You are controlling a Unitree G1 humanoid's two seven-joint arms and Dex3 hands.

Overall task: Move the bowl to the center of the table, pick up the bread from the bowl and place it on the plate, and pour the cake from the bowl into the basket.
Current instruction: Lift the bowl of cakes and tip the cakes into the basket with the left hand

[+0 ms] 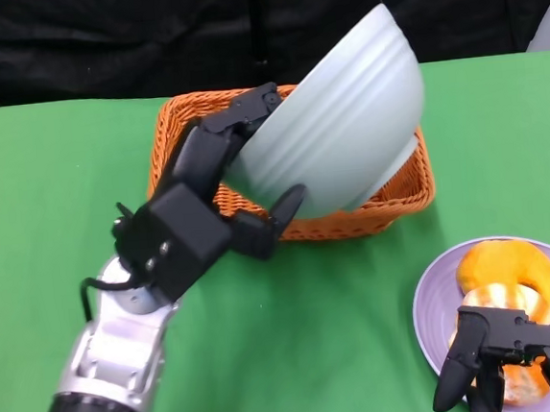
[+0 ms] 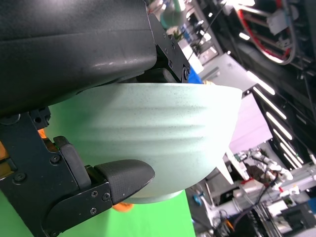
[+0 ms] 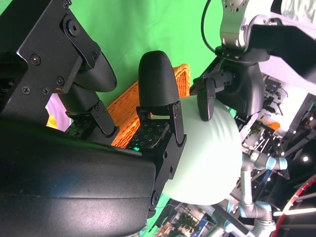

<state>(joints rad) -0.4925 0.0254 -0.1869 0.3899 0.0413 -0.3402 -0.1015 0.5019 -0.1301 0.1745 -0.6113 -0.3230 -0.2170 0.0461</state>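
Observation:
My left hand (image 1: 198, 208) grips the pale green bowl (image 1: 335, 124) by its rim and holds it tipped steeply over the orange wicker basket (image 1: 404, 195). The bowl's underside faces me, so its inside and any cake are hidden. In the left wrist view the bowl (image 2: 168, 133) fills the frame with a fingertip (image 2: 123, 175) under it. The bread (image 1: 512, 277), orange and ring-shaped, lies on the lilac plate (image 1: 433, 308) at the lower right. My right hand (image 1: 519, 353) sits at the plate's near edge over the bread, fingers apart. The right wrist view shows the bowl (image 3: 207, 158) and basket (image 3: 133, 106) past my fingers (image 3: 158, 79).
A green cloth (image 1: 52, 187) covers the table, with a black backdrop behind its far edge. The basket stands at the centre back and the plate at the right front corner. The wrist views show lab equipment and another robot arm (image 3: 256, 173) beyond the table.

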